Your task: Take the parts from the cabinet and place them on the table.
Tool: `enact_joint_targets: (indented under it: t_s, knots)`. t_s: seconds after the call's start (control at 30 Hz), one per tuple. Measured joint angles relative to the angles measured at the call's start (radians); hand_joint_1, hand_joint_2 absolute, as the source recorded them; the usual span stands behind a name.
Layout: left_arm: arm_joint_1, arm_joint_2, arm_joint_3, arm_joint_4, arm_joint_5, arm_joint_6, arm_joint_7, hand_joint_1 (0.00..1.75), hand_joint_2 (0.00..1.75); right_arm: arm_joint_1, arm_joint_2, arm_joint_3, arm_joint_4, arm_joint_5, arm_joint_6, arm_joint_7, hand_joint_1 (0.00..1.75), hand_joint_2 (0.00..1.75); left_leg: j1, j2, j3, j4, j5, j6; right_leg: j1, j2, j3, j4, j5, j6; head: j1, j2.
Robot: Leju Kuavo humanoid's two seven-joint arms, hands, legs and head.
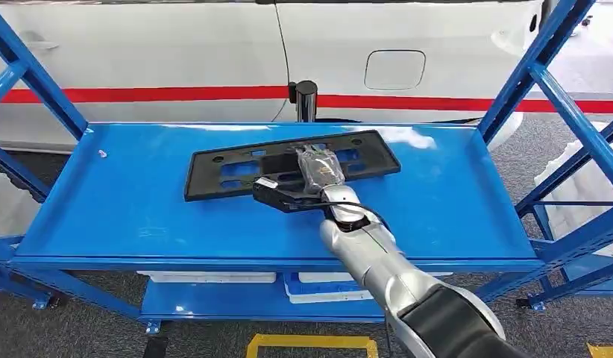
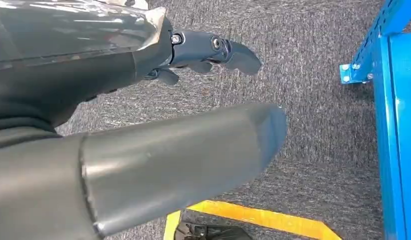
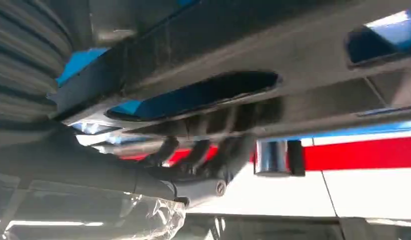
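1. Overhead, from the head view, one black part [image 1: 292, 164], a flat slotted panel, is held just above the top shelf of the blue cabinet [image 1: 124, 201], slightly left of centre and toward the far edge. The right hand [image 1: 318, 170] grips the panel's near edge; from this angle I cannot tell how far its fingers are curled. One white car [image 1: 214, 52] with a red stripe stands beyond the shelf.
2. At the left wrist, the left hand [image 2: 143, 115] hangs over grey carpet with nothing in it: its dark fingers [image 2: 213, 50] are stretched out well apart from the thick thumb. One blue cabinet post [image 2: 388, 115] stands near.
3. At the right wrist, the right hand's dark fingers [image 3: 203, 150] are over the top face of the black part [image 3: 273, 55], gripping it by its near edge.
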Motion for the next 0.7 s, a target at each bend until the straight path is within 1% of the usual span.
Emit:
enact_joint_targets:
  t_s: [0.23, 0.47, 0.6, 0.7]
  knots:
    - [0.000, -0.002, -0.002, 0.000, -0.006, 0.011, -0.007, 0.00, 0.00, 0.011, 0.002, -0.039, -0.018, 0.037, 0.003, -0.014, 1.75, 1.75, 0.000, 0.000, 0.001, 0.000, 0.000, 0.000, 0.000, 0.000, 0.001, 0.000, 0.000, 0.000, 0.000, 0.000]
    - [-0.002, -0.008, -0.006, 0.000, -0.016, 0.020, -0.033, 0.00, 0.00, 0.041, 0.001, -0.071, -0.084, 0.061, 0.031, -0.021, 1.75, 1.75, 0.000, 0.000, 0.001, 0.000, 0.000, 0.000, 0.000, 0.000, 0.001, 0.000, 0.000, 0.000, 0.000, 0.000]
    - [-0.003, -0.008, -0.006, 0.000, -0.018, 0.029, -0.037, 0.00, 0.00, 0.067, 0.001, -0.093, -0.135, 0.077, 0.052, -0.031, 1.75, 1.75, 0.000, 0.000, 0.001, 0.000, 0.000, 0.000, 0.000, 0.000, 0.001, 0.000, 0.000, 0.000, 0.000, 0.000]
    - [-0.004, -0.008, -0.006, 0.000, -0.018, 0.030, -0.039, 0.00, 0.00, 0.078, 0.001, -0.103, -0.153, 0.080, 0.053, -0.032, 1.75, 1.75, 0.000, 0.000, 0.001, 0.000, 0.000, 0.000, 0.000, 0.000, 0.001, 0.000, 0.000, 0.000, 0.000, 0.000]
